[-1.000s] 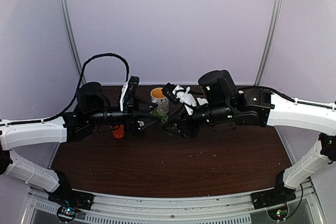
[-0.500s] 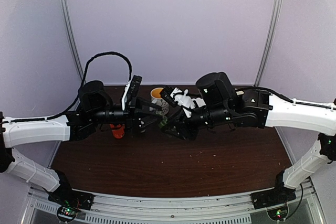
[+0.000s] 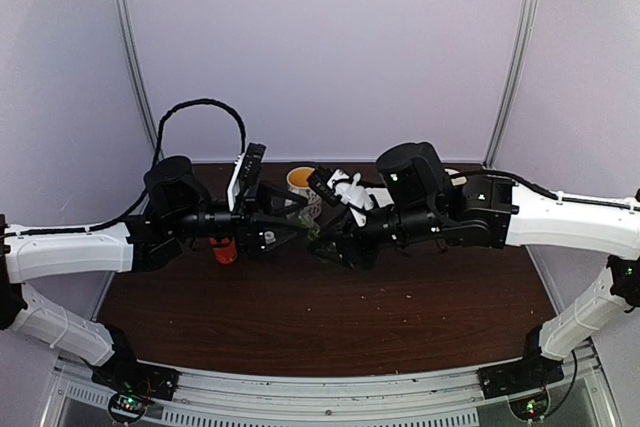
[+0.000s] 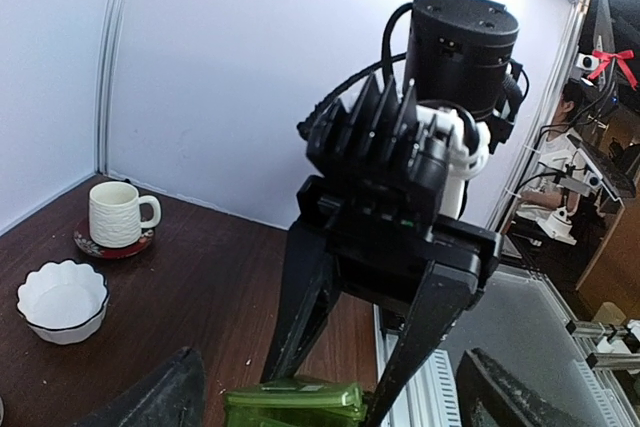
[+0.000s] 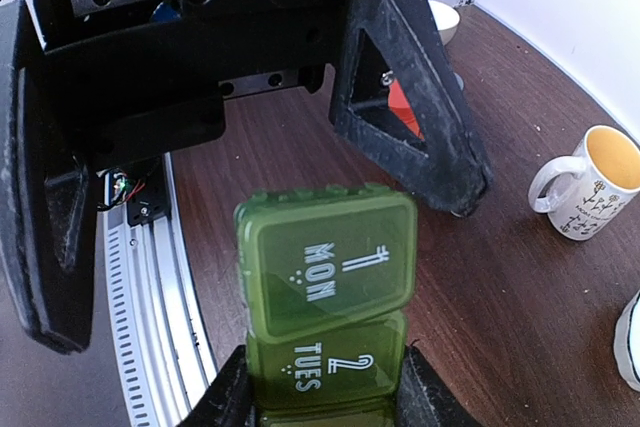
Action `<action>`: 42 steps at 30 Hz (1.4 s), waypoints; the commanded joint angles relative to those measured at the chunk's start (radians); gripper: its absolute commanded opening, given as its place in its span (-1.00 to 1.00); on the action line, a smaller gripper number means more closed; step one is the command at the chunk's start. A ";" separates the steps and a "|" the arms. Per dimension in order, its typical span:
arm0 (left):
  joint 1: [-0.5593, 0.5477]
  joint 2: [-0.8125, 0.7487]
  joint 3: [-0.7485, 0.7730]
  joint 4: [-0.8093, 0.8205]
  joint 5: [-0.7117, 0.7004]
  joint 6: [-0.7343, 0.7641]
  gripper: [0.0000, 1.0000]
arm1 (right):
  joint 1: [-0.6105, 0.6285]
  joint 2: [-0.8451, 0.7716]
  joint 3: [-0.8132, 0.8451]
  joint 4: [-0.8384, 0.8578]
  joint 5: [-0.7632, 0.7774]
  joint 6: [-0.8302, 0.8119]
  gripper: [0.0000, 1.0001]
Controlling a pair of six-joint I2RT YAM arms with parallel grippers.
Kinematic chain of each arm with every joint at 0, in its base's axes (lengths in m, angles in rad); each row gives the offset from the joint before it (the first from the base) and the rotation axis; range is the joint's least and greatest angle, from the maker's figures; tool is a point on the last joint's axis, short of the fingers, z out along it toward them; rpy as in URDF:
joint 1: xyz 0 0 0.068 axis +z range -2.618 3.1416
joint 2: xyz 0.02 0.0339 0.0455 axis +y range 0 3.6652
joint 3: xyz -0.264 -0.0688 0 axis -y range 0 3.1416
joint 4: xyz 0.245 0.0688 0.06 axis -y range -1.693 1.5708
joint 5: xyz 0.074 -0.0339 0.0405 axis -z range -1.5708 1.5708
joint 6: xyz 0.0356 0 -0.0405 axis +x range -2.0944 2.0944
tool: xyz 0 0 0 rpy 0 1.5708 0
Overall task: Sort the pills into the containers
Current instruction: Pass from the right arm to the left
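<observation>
We judge the sorting hardly begun; our right gripper (image 5: 320, 402) is part-closed on the green pill box (image 5: 325, 287), held in mid-air; our left gripper (image 3: 288, 219) gapes wide and empty astride its MON end; the box looks shut, and we see no pills.

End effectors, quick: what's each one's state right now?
left end effector: open, holding nothing.
right end effector: closed on the green pill box.
</observation>
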 commanded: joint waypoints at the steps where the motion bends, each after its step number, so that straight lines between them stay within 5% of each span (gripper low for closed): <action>1: -0.002 -0.013 -0.017 0.135 0.026 -0.048 0.78 | -0.001 -0.061 -0.051 0.117 -0.037 0.040 -0.30; 5: -0.002 0.002 -0.005 0.143 0.046 -0.060 0.48 | -0.001 -0.069 -0.073 0.166 -0.060 0.067 -0.30; 14: -0.002 0.023 0.002 0.142 0.063 -0.075 0.51 | -0.001 -0.088 -0.092 0.203 -0.062 0.082 -0.30; 21: -0.001 0.025 0.013 0.147 0.075 -0.072 -0.23 | 0.000 -0.082 -0.086 0.195 -0.071 0.080 -0.29; 25: -0.001 0.025 0.015 0.144 0.080 -0.068 -0.37 | -0.001 -0.086 -0.088 0.194 -0.060 0.077 -0.17; 33: -0.002 0.019 0.033 0.081 0.036 -0.062 -0.38 | 0.002 -0.093 -0.091 0.184 0.011 0.070 0.41; 42: -0.002 0.011 0.048 0.035 0.021 -0.050 -0.39 | 0.005 -0.121 -0.121 0.233 0.074 0.099 0.18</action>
